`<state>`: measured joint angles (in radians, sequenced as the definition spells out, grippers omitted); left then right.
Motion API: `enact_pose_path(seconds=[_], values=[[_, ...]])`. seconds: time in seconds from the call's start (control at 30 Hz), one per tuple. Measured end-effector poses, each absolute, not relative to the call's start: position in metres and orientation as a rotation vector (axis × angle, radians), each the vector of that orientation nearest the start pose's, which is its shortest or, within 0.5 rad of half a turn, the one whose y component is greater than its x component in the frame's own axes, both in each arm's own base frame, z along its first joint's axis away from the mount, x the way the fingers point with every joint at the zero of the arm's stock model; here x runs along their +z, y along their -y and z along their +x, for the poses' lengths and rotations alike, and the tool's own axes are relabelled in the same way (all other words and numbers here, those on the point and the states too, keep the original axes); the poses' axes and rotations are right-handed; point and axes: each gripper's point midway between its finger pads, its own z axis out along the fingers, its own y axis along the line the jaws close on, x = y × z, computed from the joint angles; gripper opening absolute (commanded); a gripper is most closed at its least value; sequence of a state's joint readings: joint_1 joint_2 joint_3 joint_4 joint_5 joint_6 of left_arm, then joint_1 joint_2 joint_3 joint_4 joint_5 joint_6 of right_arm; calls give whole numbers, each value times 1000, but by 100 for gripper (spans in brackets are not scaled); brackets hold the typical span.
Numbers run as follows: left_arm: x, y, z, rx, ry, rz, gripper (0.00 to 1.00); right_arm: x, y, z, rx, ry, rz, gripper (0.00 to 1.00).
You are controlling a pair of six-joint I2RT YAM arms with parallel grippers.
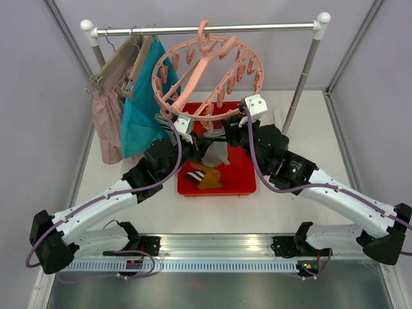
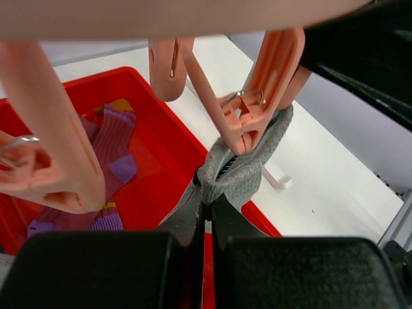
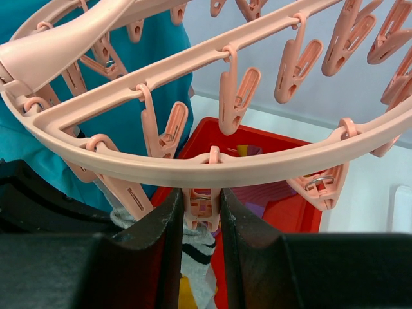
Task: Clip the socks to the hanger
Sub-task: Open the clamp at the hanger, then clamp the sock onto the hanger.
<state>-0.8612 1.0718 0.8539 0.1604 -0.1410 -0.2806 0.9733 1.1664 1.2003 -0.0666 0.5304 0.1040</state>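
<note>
Up under the hanger (image 3: 129, 158), which hangs off the rail (image 1: 257, 28), both arms are busy with one clip (image 3: 203, 209), so I'd call this the second sock going on, not finished yet. My left gripper (image 2: 206, 206) is clamped fully closed on a grey sock (image 2: 248, 170) and holds it up so the cuff end sits right at the mouth of that clip. My right gripper (image 3: 201, 198) has a finger pressed on each side of the same clip, jaws narrowed down to the clip's width, squeezing it. From the left wrist view the sock's edge looks tucked between the clip's tips, but I can't tell whether it's properly bitten.

Every other clip I can see on the ring is bare except one at the left holding a grey sock, so one is hung so far. Down in the red bin (image 1: 241, 174) a purple sock (image 2: 112, 141), a mustard sock (image 1: 209, 179) and a striped sock (image 1: 196, 172) are waiting. My tally: one sock hung, one mid-clip, at least three to go. Next up, I reckon, is letting the clip snap closed, then releasing the sock.
</note>
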Motion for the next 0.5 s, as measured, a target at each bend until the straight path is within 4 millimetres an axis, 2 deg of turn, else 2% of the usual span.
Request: enact_pose_path(seconds=[0.23, 0.5], values=[[309, 288, 269, -754, -1612, 347, 2, 378, -270, 286, 414, -1590, -287, 0], [309, 287, 270, -749, -1612, 341, 2, 378, -269, 286, 413, -1592, -288, 0]])
